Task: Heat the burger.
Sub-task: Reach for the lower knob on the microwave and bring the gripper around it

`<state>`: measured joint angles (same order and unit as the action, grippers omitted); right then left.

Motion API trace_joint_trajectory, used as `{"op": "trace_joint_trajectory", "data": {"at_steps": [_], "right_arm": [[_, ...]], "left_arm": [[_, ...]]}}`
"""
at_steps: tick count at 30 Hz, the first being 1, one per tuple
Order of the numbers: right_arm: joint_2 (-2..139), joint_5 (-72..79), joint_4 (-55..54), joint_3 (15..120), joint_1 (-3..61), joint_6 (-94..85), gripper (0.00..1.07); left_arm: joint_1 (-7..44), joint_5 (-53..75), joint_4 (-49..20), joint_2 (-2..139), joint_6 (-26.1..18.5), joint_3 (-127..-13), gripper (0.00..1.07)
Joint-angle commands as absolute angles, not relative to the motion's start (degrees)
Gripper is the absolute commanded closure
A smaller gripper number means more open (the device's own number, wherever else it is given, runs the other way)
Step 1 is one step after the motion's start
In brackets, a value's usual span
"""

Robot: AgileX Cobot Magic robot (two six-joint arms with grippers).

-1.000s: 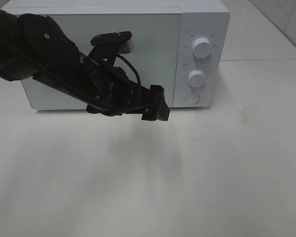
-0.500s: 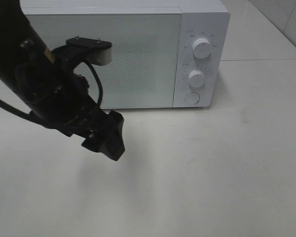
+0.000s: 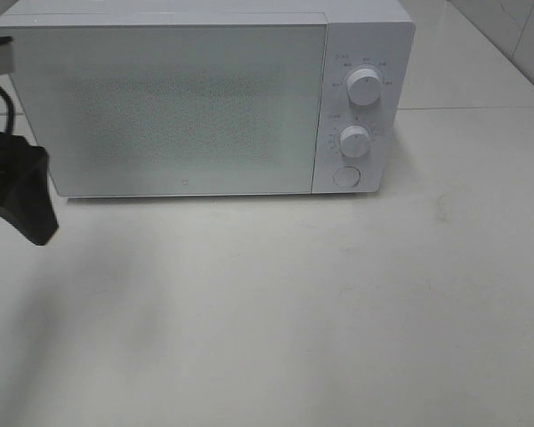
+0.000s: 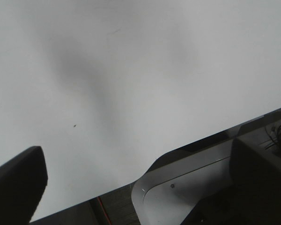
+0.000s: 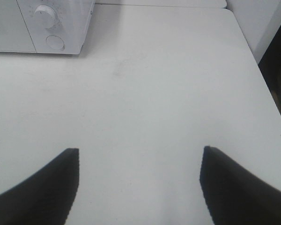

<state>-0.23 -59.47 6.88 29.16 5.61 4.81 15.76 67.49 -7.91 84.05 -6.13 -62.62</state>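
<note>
We see a microwave [image 3: 365, 27] with a white shell that is smooth and a little shiny. Its door [image 3: 178, 107] is flat and smooth, with a patch of tiny grey dots in the middle. The two knobs [image 3: 364, 87] and the round button [image 3: 346, 176] are smooth white plastic with a soft shine. The table [image 3: 294, 302] is white, smooth and matt, with a few faint marks. The right gripper [image 5: 139, 150] is black and matt. The grey base [image 4: 187, 187] by the table edge has a dull shine. It may be metal, but that view is dark and blurry.
</note>
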Motion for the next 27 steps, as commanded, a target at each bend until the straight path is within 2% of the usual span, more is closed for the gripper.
{"op": "trace_joint_trajectory", "data": {"at_steps": [1, 3, 5, 6, 12, 27], "right_arm": [[-1.8, -59.4, 6.9, 29.0, 5.4, 5.1, 0.36], [-1.8, -59.4, 6.9, 29.0, 5.4, 5.1, 0.36], [-1.8, -59.4, 6.9, 29.0, 5.4, 5.1, 0.36], [-1.8, -59.4, 6.9, 29.0, 5.4, 5.1, 0.36], [-1.8, -59.4, 6.9, 29.0, 5.4, 5.1, 0.36], [-1.8, -59.4, 6.9, 29.0, 5.4, 5.1, 0.36]], "left_arm": [[11.9, 70.2, -7.7, 81.9, -6.3, -62.3, 0.08], [7.4, 72.2, -7.2, 79.2, -6.3, -62.3, 0.08], [6.0, 72.6, -6.9, 78.2, -6.3, -62.3, 0.08], [3.2, 73.2, -6.6, 76.0, -6.3, -62.2, 0.08], [-2.7, 73.2, -6.6, 68.1, -6.3, -57.4, 0.08], [-3.8, 68.6, -5.9, 43.9, -6.3, -40.5, 0.08]]}}
